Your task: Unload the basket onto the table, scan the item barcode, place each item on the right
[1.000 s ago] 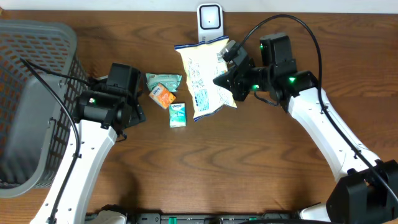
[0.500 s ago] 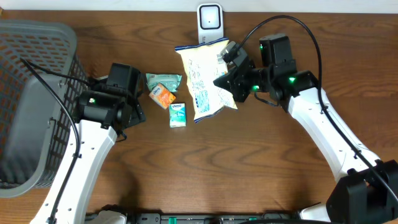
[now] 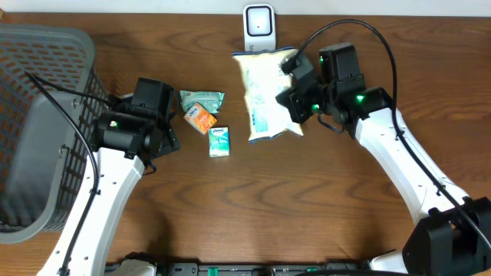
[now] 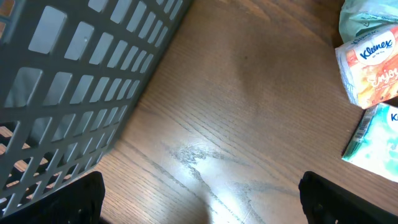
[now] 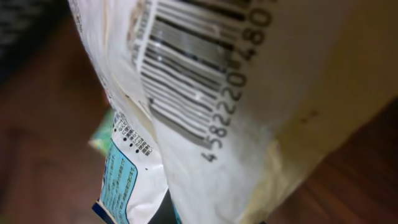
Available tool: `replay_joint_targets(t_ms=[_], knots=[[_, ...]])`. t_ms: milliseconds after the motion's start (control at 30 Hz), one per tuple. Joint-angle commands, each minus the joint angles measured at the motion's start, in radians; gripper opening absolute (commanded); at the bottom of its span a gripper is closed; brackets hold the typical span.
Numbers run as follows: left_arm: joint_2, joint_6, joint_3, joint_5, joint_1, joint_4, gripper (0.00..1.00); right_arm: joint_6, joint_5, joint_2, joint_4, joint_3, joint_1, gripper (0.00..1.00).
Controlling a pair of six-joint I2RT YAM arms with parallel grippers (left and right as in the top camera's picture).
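The right pincer (image 3: pixel 293 98) is pressed together on the right edge of the snack bag (image 3: pixel 268 96). It holds the bag in the upper middle of the overhead frame, with the bag's top edge just beside the base of the scanner (image 3: pixel 259 23). In the right wrist view the barcode (image 5: pixel 186 68) fills the top of the frame, printed on a creased, slightly shiny panel that curves away toward the lower left. That face looks toward the wrist camera, and whether it also faces the scanner window cannot be told from here. The step in hand appears to be carrying the bag away from the scanner to set it down on the right. To do it well, the pincer should likely lower the bag onto the desk before letting go. The left pincer (image 4: pixel 202 199) is spread wide and empty above the bare desk (image 4: pixel 236 124), between the basket (image 4: pixel 74 93) at the upper left and the tissue packs (image 4: pixel 367 68) at the right edge. It is best kept there, clear of the scanner.
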Motion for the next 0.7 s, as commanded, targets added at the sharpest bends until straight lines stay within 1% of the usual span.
replay_joint_targets(t_ms=[0, 133, 267, 500, 667], knots=[[-0.006, -0.006, 0.003, -0.013, 0.005, -0.003, 0.98, 0.106, 0.286, -0.013, -0.028, 0.007, 0.002, 0.01], [-0.006, -0.006, 0.003, -0.013, 0.005, -0.003, 0.97, 0.172, 0.532, 0.002, -0.080, 0.006, 0.002, 0.01], [-0.006, -0.006, 0.003, -0.013, 0.005, -0.003, 0.98, 0.175, 0.706, 0.046, -0.114, 0.006, 0.002, 0.01], [-0.006, -0.006, 0.003, -0.013, 0.005, -0.003, 0.97, 0.161, 0.785, 0.151, -0.188, 0.007, 0.002, 0.01], [-0.006, -0.005, 0.003, -0.013, 0.005, -0.003, 0.98, 0.117, 0.916, 0.174, -0.235, 0.007, 0.003, 0.01]])
